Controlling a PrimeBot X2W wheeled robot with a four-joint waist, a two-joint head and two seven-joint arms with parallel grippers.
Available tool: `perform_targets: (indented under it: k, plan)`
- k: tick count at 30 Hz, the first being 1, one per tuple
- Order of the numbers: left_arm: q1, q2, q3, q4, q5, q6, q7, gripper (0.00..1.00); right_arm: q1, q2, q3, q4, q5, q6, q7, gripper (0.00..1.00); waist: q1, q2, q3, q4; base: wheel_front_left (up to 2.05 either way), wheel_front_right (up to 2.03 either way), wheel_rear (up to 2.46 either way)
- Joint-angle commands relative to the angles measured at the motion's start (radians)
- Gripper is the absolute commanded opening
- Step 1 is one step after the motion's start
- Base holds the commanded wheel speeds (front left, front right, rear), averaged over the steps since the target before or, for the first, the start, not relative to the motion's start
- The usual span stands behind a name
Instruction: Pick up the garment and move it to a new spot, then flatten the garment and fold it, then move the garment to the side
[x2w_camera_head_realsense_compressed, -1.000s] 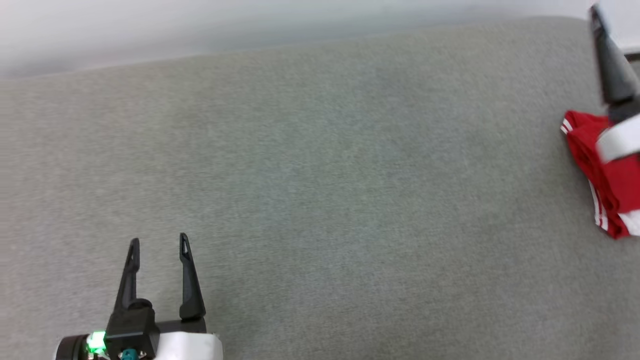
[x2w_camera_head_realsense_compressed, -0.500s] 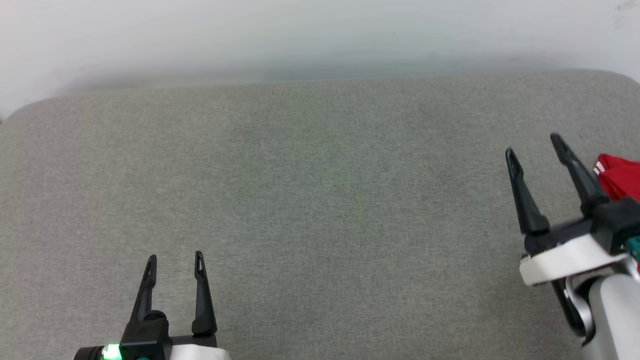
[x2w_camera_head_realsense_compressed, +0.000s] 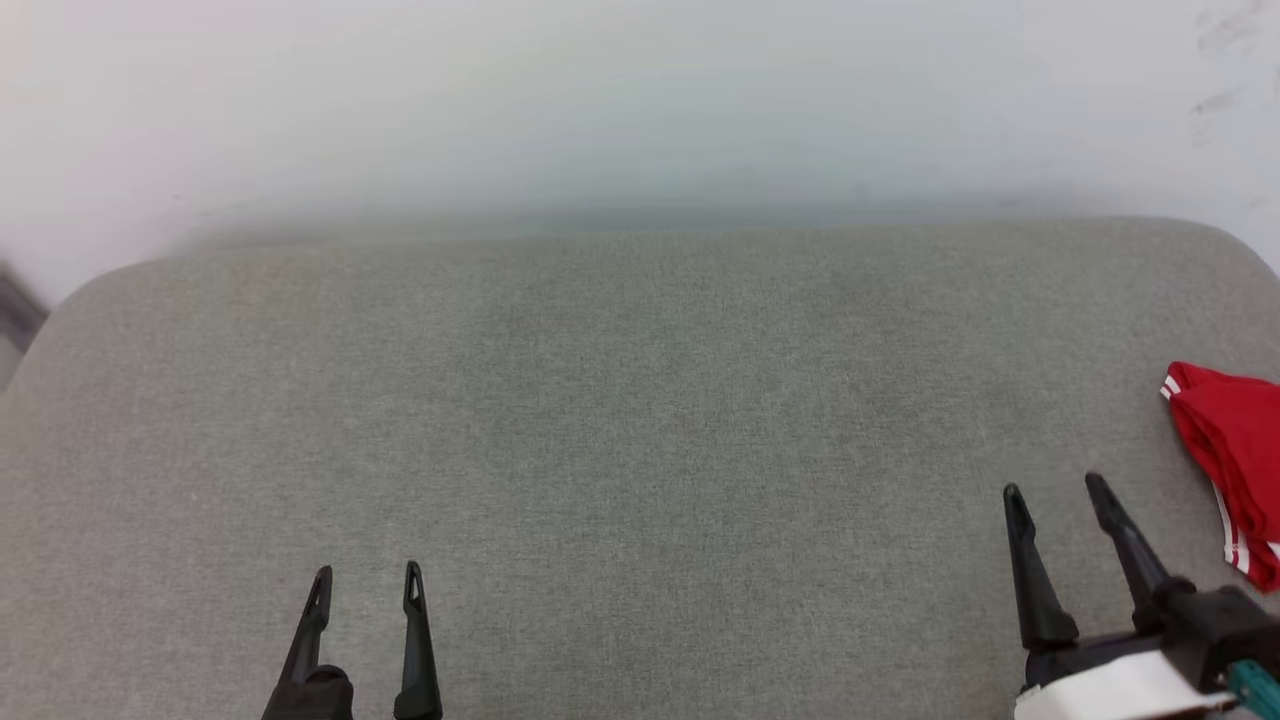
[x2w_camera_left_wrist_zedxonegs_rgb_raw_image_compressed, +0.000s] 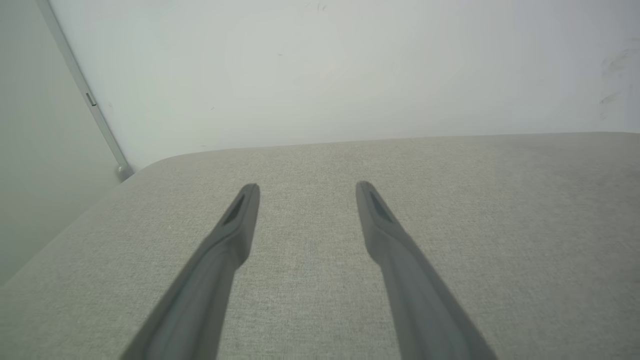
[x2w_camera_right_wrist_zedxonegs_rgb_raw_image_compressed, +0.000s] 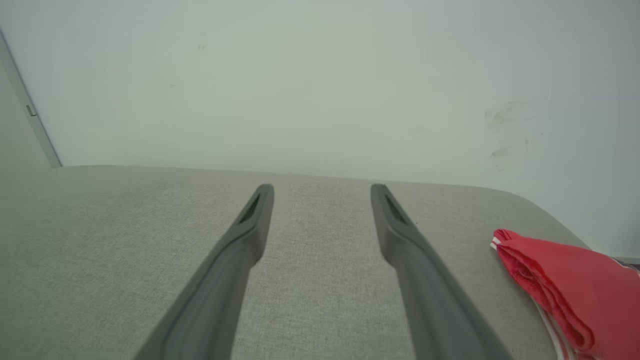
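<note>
Garment (x2w_camera_head_realsense_compressed: 1232, 445): red, folded thick, white stripe trim at edges, lying at surface's (x2w_camera_head_realsense_compressed: 640, 430) right edge. Left gripper (x2w_camera_head_realsense_compressed: 368, 570) and right gripper (x2w_camera_head_realsense_compressed: 1053, 485): fingers apart, empty; right one near garment, not touching.

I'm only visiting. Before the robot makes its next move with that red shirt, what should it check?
1. Is the left gripper open and empty: ok.
2. Is the right gripper open and empty: ok.
3. Does the shirt lie at the right side of the grey surface, apart from both grippers: ok.
4. Is the shirt folded neatly: cannot tell, the frame's edge cuts it off.
5. Is the shirt wholly on the surface: cannot tell.
</note>
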Motion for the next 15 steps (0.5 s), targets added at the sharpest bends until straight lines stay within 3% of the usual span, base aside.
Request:
perform_targets:
  k: [1,15]
  plan:
    - [0.013,-0.001,0.001,0.005,0.001,-0.01,-0.002,1.0,0.037,0.017,-0.008,-0.015,-0.001,-0.001,-0.001,1.0,0.0001,0.0,-0.014,0.006,0.0,0.0,0.0]
    - [0.045,-0.004,0.015,0.01,-0.026,-0.061,-0.002,1.0,0.142,0.055,-0.033,-0.073,0.009,-0.001,-0.001,1.0,0.0001,0.0,-0.05,0.013,0.0,0.0,0.0]
